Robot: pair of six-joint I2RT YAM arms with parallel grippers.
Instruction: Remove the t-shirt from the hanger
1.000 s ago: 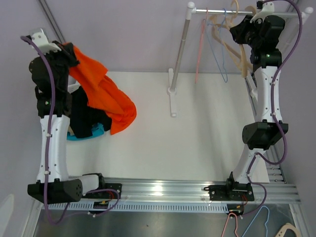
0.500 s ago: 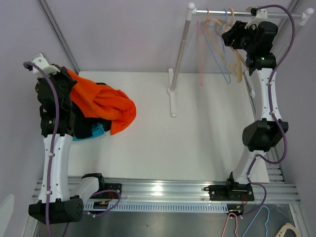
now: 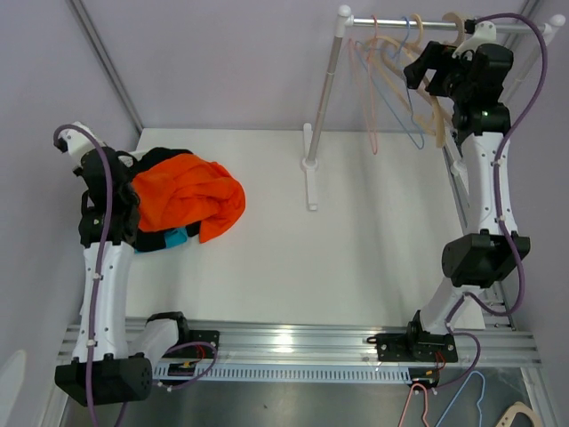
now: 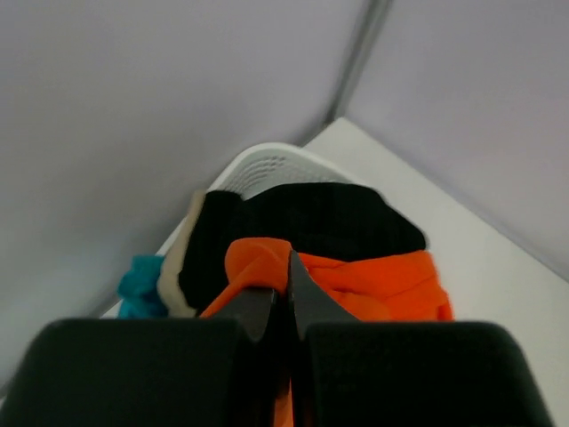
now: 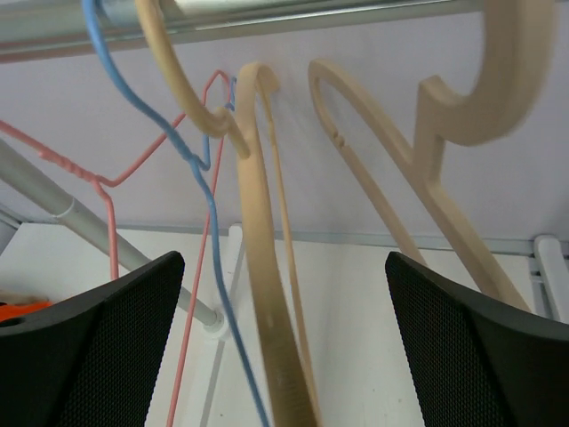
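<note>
The orange t-shirt (image 3: 191, 191) lies bunched on a pile of clothes at the table's far left, off any hanger. My left gripper (image 4: 283, 277) is shut on a fold of the orange t-shirt (image 4: 373, 276), its jaws pinched tight over the cloth. At the far right a wooden hanger (image 3: 433, 111) hangs bare from the metal rail (image 3: 391, 21). My right gripper (image 5: 284, 356) stands wide open up at the rail. The wooden hanger (image 5: 265, 311) hangs loose between its fingers (image 5: 93, 356) and touches neither.
A white basket (image 4: 276, 165) holds black (image 4: 302, 218), cream and teal (image 4: 138, 285) clothes under the shirt. Blue wire (image 3: 400, 107) and pink wire (image 3: 366, 89) hangers and more wooden ones share the rail. The rack's post and foot (image 3: 309, 165) stand mid-table.
My left arm has lowered the orange t-shirt from up in the air onto the clothes pile. My right gripper has opened and let go of the wooden hanger at the rail.
</note>
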